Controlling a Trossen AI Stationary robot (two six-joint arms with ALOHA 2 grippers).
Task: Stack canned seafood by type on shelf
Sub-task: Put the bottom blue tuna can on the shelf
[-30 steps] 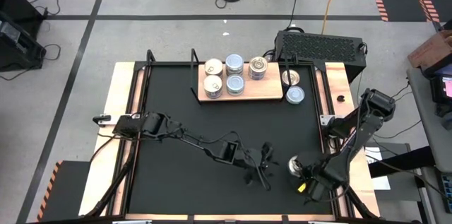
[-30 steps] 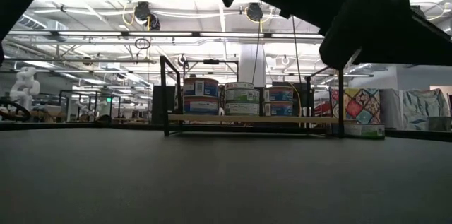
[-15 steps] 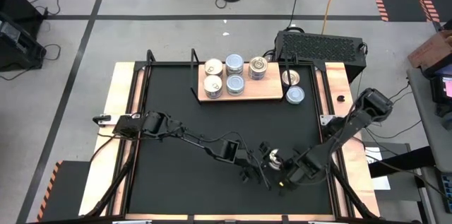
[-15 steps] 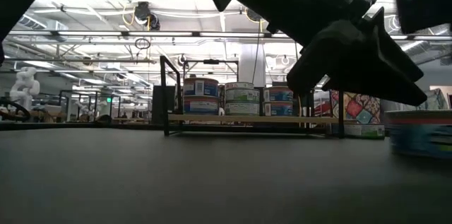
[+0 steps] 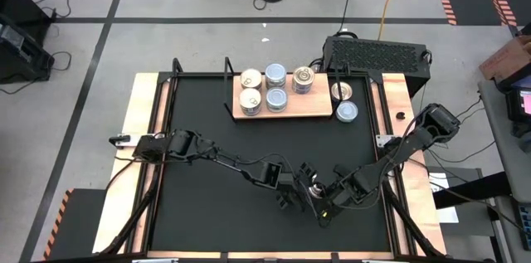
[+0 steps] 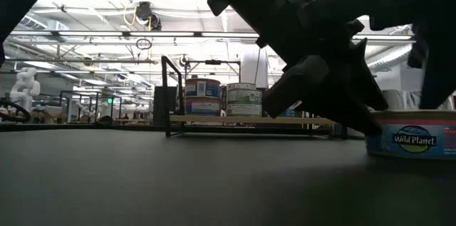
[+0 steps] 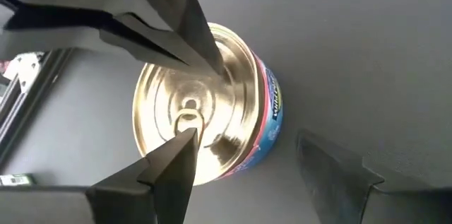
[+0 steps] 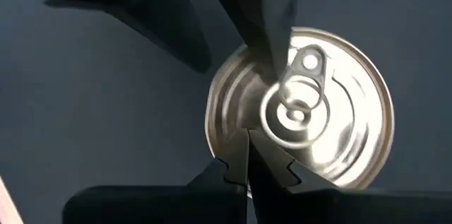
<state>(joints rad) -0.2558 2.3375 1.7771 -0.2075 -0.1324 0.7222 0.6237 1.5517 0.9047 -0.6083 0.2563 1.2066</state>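
Note:
A tin [image 5: 314,187] with a gold pull-tab top and a blue label stands upright on the black tabletop near its front edge, also seen in the low view [image 6: 412,137]. My left gripper [image 7: 247,136] is open over it, one finger in front of the tin's top [image 7: 233,111] and the other beside its wall. My right gripper [image 8: 247,138] is shut at the tin's rim, on the tin's right. The shelf [image 5: 311,112] at the far side carries several tins; two more tins [image 5: 344,101] stand on the table just right of it. My right gripper's shut fingertips [image 8: 236,155] meet the tin at the edge of its top [image 8: 224,131], coming down steeply from the table's right side. The tin stands upright on the table. My left gripper: whether its finger [image 7: 180,155] touches the tin's top, I cannot tell.
A black ribbed box [image 5: 377,51] stands behind the table's far right corner. The shelf's black posts [image 5: 229,80] rise at its ends. Bare black tabletop [image 5: 216,130] lies between the shelf and both grippers.
My right gripper has swept toward the table's left, rolling its wrist, and the tin has slid along the table with it to my left gripper. My left gripper has tipped downward over the tin.

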